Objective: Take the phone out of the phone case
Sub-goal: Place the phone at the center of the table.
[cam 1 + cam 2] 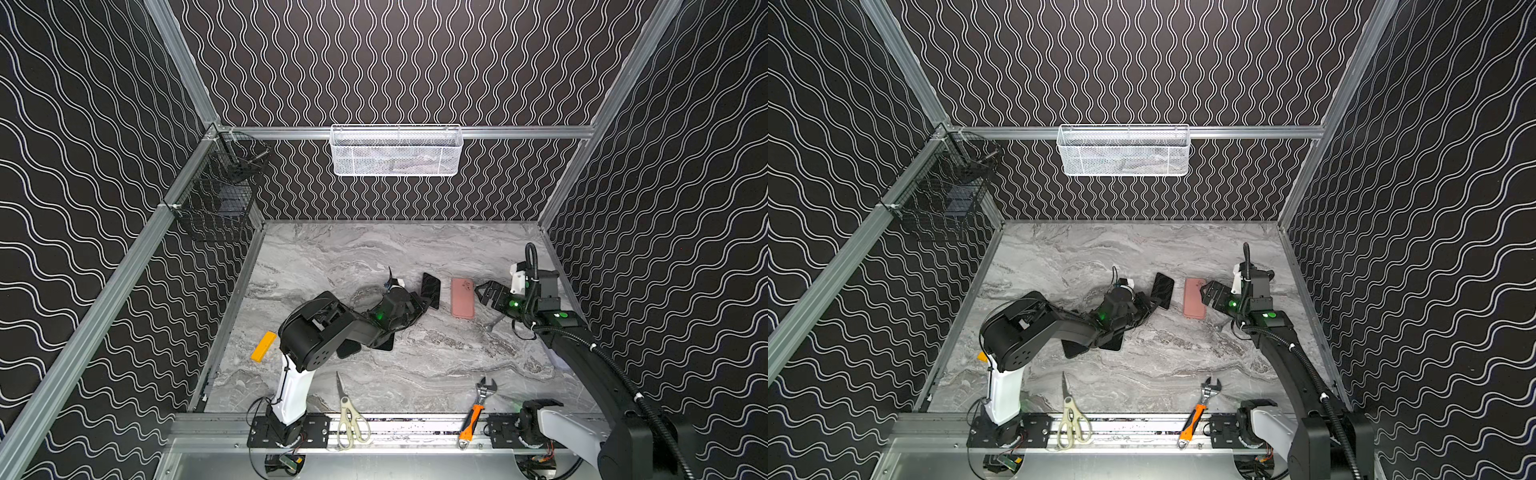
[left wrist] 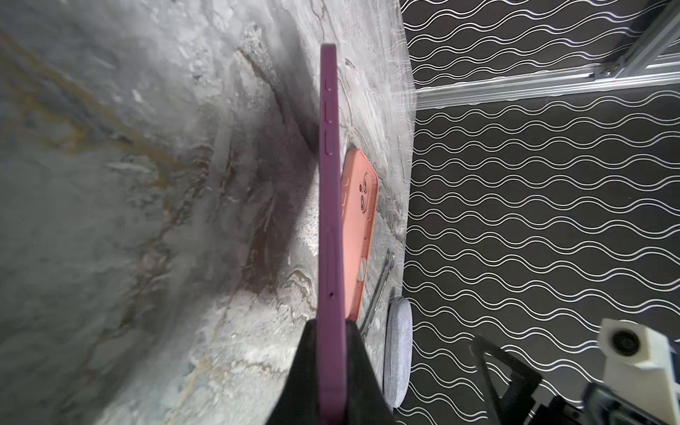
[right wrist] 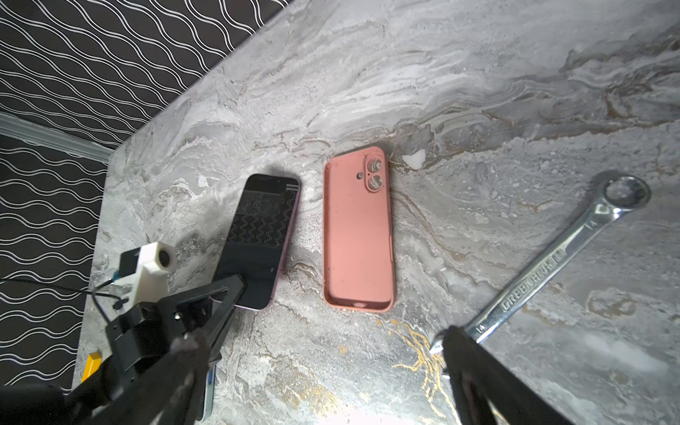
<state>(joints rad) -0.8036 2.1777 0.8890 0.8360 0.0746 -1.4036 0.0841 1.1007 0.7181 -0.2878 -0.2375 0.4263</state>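
The phone [image 1: 430,289] [image 1: 1163,289], with a black screen and purple rim, is out of its case. My left gripper [image 1: 417,305] [image 2: 331,327] is shut on its lower end. It is held nearly flat, with the screen [image 3: 261,239] facing up. The pink phone case [image 1: 462,298] [image 1: 1195,298] [image 3: 358,235] lies empty and hollow side up on the marble table, just right of the phone. My right gripper [image 1: 480,294] [image 3: 323,349] stands open beside the case's right edge, with nothing between its fingers.
A steel spanner [image 3: 552,265] [image 1: 494,322] lies under the right wrist. Scissors [image 1: 349,411] and an orange-handled adjustable wrench [image 1: 478,407] lie at the front edge. A yellow block [image 1: 263,346] is at the left, and flat black items [image 1: 349,349] lie under the left arm. Baskets [image 1: 395,151] hang on the walls.
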